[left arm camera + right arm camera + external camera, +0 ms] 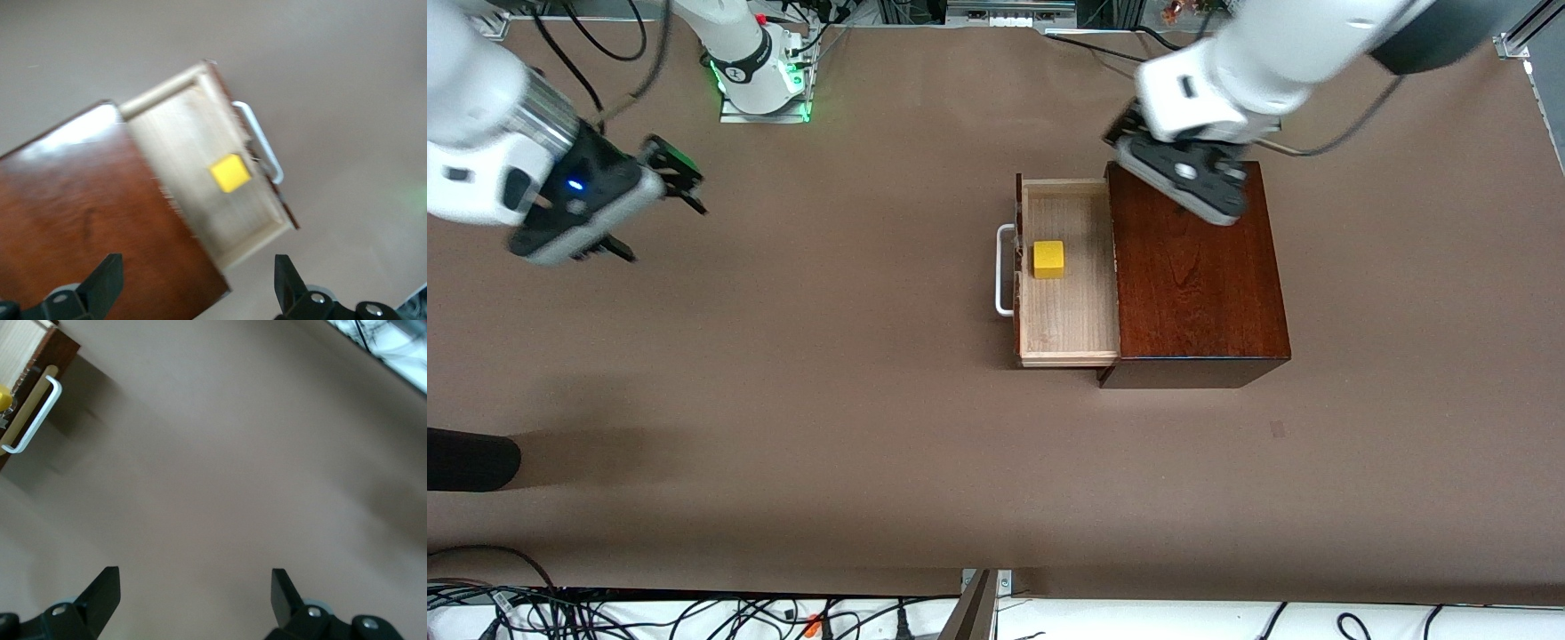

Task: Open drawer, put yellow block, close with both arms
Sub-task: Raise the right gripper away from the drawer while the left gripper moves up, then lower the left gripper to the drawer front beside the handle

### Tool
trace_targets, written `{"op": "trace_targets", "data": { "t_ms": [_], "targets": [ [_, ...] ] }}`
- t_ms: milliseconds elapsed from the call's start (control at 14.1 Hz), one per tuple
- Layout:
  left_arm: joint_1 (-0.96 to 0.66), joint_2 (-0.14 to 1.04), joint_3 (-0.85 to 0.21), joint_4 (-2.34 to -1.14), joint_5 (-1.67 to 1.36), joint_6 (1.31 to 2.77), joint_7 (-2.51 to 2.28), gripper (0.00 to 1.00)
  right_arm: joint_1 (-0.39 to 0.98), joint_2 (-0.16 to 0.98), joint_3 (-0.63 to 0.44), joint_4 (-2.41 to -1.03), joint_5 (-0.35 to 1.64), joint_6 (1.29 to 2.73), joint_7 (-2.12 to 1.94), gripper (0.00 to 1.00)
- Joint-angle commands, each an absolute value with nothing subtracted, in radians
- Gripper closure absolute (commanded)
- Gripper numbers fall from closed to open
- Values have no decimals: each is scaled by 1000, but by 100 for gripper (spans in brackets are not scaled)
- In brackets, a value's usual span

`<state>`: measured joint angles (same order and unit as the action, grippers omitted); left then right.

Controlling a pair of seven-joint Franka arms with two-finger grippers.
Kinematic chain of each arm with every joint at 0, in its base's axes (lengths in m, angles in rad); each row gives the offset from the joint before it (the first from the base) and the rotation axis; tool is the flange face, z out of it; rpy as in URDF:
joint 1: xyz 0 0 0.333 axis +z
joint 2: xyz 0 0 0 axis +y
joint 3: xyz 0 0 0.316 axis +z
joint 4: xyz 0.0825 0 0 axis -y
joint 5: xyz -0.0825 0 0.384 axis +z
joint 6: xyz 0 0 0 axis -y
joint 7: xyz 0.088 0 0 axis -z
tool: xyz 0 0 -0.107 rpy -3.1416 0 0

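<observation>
The drawer (1069, 293) stands pulled out of the dark reddish-brown wooden box (1196, 276), its white handle (1003, 271) toward the right arm's end. The yellow block (1049, 260) lies in the drawer tray. My left gripper (1123, 133) is open and empty in the air over the box's corner by the drawer. Its wrist view shows the box (80, 207), drawer (193, 127), handle (260, 140) and block (230, 173) below the open left gripper (197, 280). My right gripper (665, 233) is open and empty over bare table, well apart from the drawer. Its view (195, 593) shows the handle (33, 417).
The brown table (827, 400) spreads around the box. A black object (467, 458) lies at the table's edge at the right arm's end, near the front camera. Cables (605, 613) run along the near edge. The right arm's base (756, 71) stands at the table's top edge.
</observation>
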<state>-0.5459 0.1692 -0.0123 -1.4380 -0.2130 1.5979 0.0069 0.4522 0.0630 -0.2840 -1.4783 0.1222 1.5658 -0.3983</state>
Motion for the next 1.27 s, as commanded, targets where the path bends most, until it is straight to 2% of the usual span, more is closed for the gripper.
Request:
{"op": "trace_targets", "data": {
  "t_ms": [0,283,425,566,708,920,1204],
  "targets": [
    [-684,280,3,-1402,-181,1667,29,0,376,-47,-262,-1620,126,1595,-309,0],
    [-882,429,0,-1394,-60,1862,35,0,296,-54,-226,-1635,121,1563,-107,0],
    [-925,538,0,-1329,-60,1919,180,0,267,-51,-198,-1637,101,1557,-36,0],
    [-962,654,2,-1217,-55,1921,343,0,264,-46,-198,-1643,98,1557,-2,0],
    [-963,724,2,-1169,-55,1924,522,0,261,-38,-202,-1637,95,1551,2,0],
    [-951,736,15,-1183,4,1922,736,0,261,-26,-207,-1632,72,1551,-2,0],
    [-897,736,17,-1209,115,1918,741,0,267,6,-204,-1583,14,1559,-8,0]
  ]
}}
